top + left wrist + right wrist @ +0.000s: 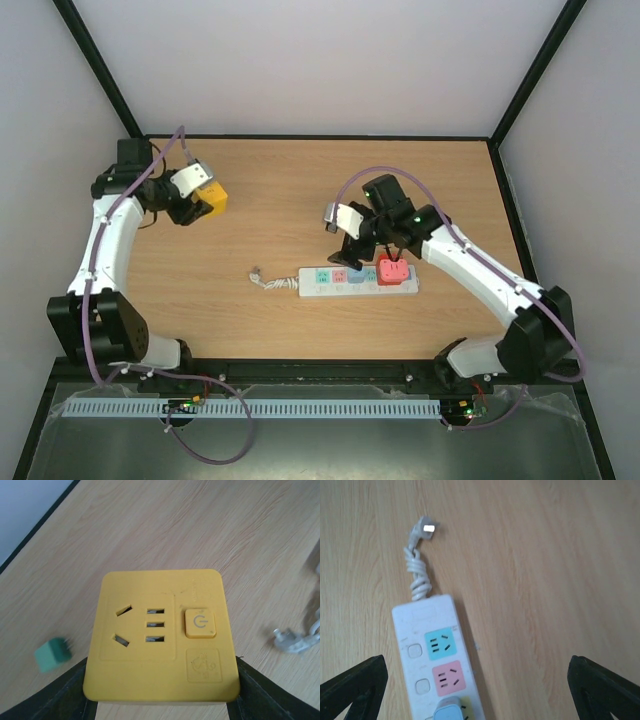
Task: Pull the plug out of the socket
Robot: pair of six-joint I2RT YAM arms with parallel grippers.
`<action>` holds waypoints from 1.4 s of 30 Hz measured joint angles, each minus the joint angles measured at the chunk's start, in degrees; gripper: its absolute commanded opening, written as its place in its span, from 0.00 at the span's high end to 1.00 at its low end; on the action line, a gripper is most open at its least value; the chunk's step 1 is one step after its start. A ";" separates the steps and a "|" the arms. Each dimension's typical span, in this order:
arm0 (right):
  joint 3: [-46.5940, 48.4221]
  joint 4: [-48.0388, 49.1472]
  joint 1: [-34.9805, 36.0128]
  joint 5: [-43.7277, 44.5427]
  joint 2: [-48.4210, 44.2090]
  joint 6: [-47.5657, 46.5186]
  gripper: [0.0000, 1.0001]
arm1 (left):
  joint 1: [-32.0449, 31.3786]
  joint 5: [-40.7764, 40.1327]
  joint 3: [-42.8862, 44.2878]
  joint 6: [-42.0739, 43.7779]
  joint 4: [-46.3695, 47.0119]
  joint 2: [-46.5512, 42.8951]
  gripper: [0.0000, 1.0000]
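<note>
The socket [328,284] is lying flat on the worktop [300,190], its length running left to right and its curled cord [417,572] trailing off its left end. A blue plug [449,713] is sitting about midway along it, and a red plug [393,270] is sitting at its right end.

The right gripper [352,258] is hovering just above the socket with its jaws spread wide. The blue plug is showing low in its wrist view between the fingers, so I am taking that one as the plug to pull.

The plug is looking like a small, hard, smooth plastic block. It is likely stiff enough to squeeze firmly but slick on its faces, so the hold belongs low on its two flat sides, with a straight pull away from the socket's face. The socket seems light and is lying loose on smooth wood. It will probably be lifting or sliding along with the plug unless something is pressing its bare left half down.

Well beyond the socket's left end, the left gripper [196,203] is clamping a yellow outlet box [160,635] by opposite sides, so it is not free to do that bracing. A green block [52,655] is lying near the box.
</note>
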 measured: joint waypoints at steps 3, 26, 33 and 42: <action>-1.18 2.75 0.00 -0.37 -3.15 1.81 0.02 | 1.46 -3.80 3.15 1.09 -2.54 2.23 0.59; -15.47 13.27 0.00 -0.68 -10.32 4.59 0.02 | 9.27 -32.81 16.92 9.88 -6.93 22.97 0.54; -17.29 14.99 0.00 -0.70 -10.86 4.61 0.02 | 8.94 -40.89 21.09 14.73 -6.40 29.24 0.54; -17.55 16.00 0.00 -0.70 -10.88 4.63 0.02 | 6.84 -48.50 21.79 18.56 -3.87 35.30 0.53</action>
